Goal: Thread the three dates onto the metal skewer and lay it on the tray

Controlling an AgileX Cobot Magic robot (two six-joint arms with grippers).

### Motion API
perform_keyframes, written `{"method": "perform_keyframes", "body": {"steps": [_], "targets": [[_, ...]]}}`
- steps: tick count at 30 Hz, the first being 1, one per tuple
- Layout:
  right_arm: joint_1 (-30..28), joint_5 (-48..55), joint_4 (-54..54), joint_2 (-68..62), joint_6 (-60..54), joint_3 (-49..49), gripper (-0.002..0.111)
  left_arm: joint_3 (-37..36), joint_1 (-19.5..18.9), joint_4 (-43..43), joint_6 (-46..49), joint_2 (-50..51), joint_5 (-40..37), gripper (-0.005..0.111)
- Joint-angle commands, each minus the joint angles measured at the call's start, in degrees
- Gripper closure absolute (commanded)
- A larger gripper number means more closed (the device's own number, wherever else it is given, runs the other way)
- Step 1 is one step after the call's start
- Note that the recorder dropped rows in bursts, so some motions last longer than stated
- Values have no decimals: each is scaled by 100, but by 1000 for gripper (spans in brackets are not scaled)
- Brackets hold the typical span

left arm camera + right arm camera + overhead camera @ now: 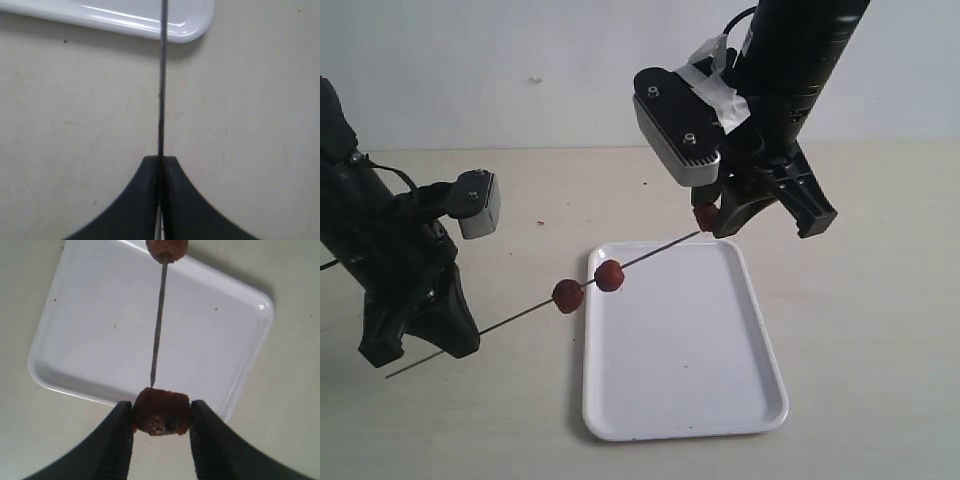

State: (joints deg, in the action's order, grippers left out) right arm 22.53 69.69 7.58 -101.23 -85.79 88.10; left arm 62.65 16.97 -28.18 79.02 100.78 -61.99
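Exterior view: the left arm crouches low at the left, its left tool [160, 162] clamped shut on the near-left end of the metal skewer [520, 315]. The first date [568, 296] and the second date [610, 275] sit threaded by the left rim of the tray [720, 400]. The right arm reaches down from the far side, its right tool [161, 407] gripping the third date [160, 421] at the skewer's tip.

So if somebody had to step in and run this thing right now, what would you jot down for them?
Left gripper: shut on the metal skewer near one end, holding it slanted in the air.
Right gripper: shut on the third date, held right at the skewer's tip. I cannot tell whether it is pierced.
Done: first date and second date are threaded on the skewer.
Left to do: push the third date on, then lay the skewer on the tray.
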Motion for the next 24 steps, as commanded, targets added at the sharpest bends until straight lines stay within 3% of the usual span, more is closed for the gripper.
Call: {"method": "perform_keyframes", "body": {"steps": [1, 24], "targets": [[9, 27, 4, 52, 47, -27, 71, -4, 30, -114, -39, -10, 167, 107], [9, 27, 4, 52, 21, -27, 71, 17, 30, -426, 223, -10, 93, 107]]}}
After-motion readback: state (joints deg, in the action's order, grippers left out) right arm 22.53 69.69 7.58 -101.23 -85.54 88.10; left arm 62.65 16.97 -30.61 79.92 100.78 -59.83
